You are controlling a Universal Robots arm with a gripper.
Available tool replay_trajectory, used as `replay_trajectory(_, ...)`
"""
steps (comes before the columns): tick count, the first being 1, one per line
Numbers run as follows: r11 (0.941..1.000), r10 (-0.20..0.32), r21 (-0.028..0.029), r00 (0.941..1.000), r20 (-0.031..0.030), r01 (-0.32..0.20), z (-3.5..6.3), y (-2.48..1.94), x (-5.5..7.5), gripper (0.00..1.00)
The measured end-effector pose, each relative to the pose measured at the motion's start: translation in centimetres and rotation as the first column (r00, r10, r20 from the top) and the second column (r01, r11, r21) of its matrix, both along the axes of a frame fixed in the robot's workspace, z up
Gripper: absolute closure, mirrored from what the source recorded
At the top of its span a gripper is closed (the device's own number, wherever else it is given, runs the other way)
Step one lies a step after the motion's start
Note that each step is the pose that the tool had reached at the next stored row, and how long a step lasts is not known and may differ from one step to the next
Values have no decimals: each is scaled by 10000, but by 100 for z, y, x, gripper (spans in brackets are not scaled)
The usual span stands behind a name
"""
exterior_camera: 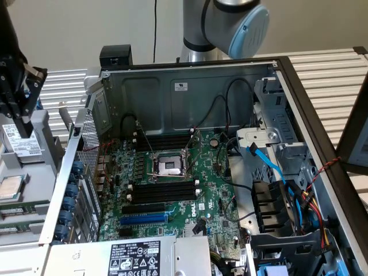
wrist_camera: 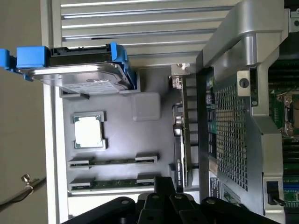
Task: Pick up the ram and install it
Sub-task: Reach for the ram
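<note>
Gripper (exterior_camera: pixel 22 118) hangs over the grey parts tray (wrist_camera: pixel 119 140) at the exterior view's left, outside the open PC case (exterior_camera: pixel 190 86). I cannot tell whether it is open or closed, though it seems to hold nothing. Both sticks lie in tray holders beside the CPU (wrist_camera: pixel 88 131): first ram stick (wrist_camera: pixel 112 161), then second ram stick (wrist_camera: pixel 112 183), which is nearest the gripper. Motherboard (exterior_camera: pixel 213 190) lies inside the case.

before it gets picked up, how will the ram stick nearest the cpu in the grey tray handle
The ram looks like a thin flat board, so it is probably stiff and light, but likely fragile if twisted. It stands on edge in end clips on the grey tray, so it may tip once freed.
</note>
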State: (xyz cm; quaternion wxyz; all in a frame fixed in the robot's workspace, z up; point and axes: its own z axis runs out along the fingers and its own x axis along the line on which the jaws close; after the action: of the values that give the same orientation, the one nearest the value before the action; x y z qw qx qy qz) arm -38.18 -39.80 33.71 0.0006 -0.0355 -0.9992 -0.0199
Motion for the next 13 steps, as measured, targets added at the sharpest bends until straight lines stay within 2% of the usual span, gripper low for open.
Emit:
replay_trajectory(6, 10000, 12, -3, 10000, -33, -12, -96, -3, -204, 90)
replay_trajectory(13, 10000, 75, -2, 10000, -33, -75, -224, -5, -411, 90)
